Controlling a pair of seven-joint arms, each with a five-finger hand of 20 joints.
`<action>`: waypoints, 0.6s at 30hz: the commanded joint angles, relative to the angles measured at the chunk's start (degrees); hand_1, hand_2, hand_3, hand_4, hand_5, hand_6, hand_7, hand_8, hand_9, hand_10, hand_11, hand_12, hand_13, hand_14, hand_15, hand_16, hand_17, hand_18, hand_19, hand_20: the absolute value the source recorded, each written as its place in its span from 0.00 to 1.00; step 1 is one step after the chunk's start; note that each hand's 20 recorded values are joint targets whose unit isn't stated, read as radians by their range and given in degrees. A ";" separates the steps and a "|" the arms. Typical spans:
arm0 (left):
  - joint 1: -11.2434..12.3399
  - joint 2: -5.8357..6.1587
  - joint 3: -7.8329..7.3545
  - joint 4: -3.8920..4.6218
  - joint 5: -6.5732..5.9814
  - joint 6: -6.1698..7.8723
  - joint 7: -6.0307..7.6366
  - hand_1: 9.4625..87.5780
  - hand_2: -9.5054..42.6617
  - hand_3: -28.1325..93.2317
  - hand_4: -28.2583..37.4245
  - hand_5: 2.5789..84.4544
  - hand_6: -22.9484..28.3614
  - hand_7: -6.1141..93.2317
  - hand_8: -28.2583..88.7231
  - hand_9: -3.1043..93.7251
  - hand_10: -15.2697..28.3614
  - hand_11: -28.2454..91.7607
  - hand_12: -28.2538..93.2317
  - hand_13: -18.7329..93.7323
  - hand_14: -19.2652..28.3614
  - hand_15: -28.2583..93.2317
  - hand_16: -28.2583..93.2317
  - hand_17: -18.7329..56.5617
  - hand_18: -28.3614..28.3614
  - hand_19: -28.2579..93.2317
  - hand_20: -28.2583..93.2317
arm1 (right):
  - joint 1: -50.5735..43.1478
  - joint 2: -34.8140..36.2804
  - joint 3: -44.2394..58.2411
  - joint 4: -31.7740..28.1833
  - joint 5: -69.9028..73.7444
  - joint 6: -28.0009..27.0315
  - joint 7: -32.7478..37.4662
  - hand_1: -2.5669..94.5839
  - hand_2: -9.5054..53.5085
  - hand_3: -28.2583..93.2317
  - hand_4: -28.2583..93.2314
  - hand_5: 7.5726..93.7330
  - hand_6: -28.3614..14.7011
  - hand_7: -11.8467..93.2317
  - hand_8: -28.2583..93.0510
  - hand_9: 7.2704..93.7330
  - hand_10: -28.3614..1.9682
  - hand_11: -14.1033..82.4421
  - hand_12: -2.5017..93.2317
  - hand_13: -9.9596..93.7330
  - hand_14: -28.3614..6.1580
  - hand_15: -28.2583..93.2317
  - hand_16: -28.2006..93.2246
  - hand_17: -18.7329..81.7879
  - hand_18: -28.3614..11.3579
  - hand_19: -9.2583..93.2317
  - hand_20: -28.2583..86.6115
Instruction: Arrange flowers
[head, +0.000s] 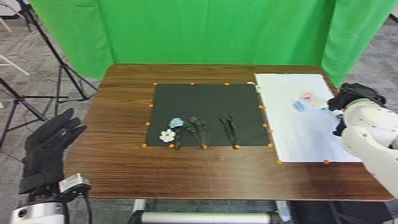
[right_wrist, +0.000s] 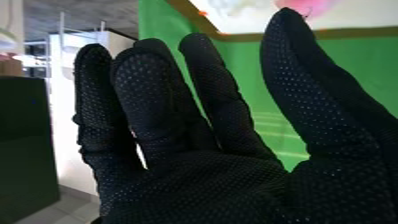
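Note:
In the head view a white flower (head: 167, 135) and a light blue flower (head: 176, 122) lie with green stems (head: 197, 130) on the black mat (head: 200, 105); more dark green stems (head: 229, 131) lie to their right. A pink flower (head: 306, 96) and a pale blue one (head: 299, 106) are on the white sheet (head: 298, 135). My right hand (head: 355, 94) is over that sheet's right edge, beside those two. My left hand (head: 46, 145) is off the table's left side, fingers straight. In the right wrist view my right hand (right_wrist: 191, 175) has relaxed, extended fingers; beyond them is the pink flower (right_wrist: 306, 6).
The brown wooden table (head: 213, 180) carries small orange markers around the mat and sheet. A green curtain (head: 213, 35) hangs behind it. Black tripods (head: 64, 70) stand on the floor at the left.

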 joint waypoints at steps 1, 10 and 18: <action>0.06 0.24 0.77 -0.23 -0.38 0.18 0.18 0.23 0.25 0.91 0.15 0.44 0.64 0.23 0.15 0.37 0.79 0.54 0.29 0.37 0.95 0.75 0.09 0.11 0.87 0.70 0.26 | -0.30 0.02 -0.38 1.78 0.41 -0.02 1.54 0.37 0.09 0.92 0.03 0.52 0.41 0.30 0.15 0.49 0.18 0.36 0.20 0.68 0.49 0.90 0.36 0.51 0.15 1.00 0.21; -0.19 0.31 1.22 -0.09 -0.72 0.19 0.33 0.23 0.25 0.91 0.15 0.44 0.64 0.23 0.15 0.37 0.79 0.55 0.29 0.37 0.95 0.75 0.09 0.11 0.87 0.70 0.26 | 0.44 -0.33 -1.53 3.67 1.22 0.42 2.62 0.38 0.08 0.92 0.03 0.52 0.42 0.30 0.15 0.49 0.18 0.35 0.20 0.68 0.49 0.90 0.36 0.52 0.15 1.00 0.21; -0.30 0.39 1.57 0.18 -1.32 0.18 0.68 0.23 0.25 0.92 0.15 0.44 0.64 0.23 0.15 0.37 0.79 0.55 0.29 0.37 0.95 0.75 0.09 0.11 0.87 0.70 0.26 | -1.76 -0.35 0.51 4.14 1.28 0.37 2.29 0.38 0.08 0.92 0.03 0.52 0.42 0.30 0.15 0.50 0.19 0.36 0.20 0.69 0.49 0.90 0.36 0.52 0.14 1.00 0.21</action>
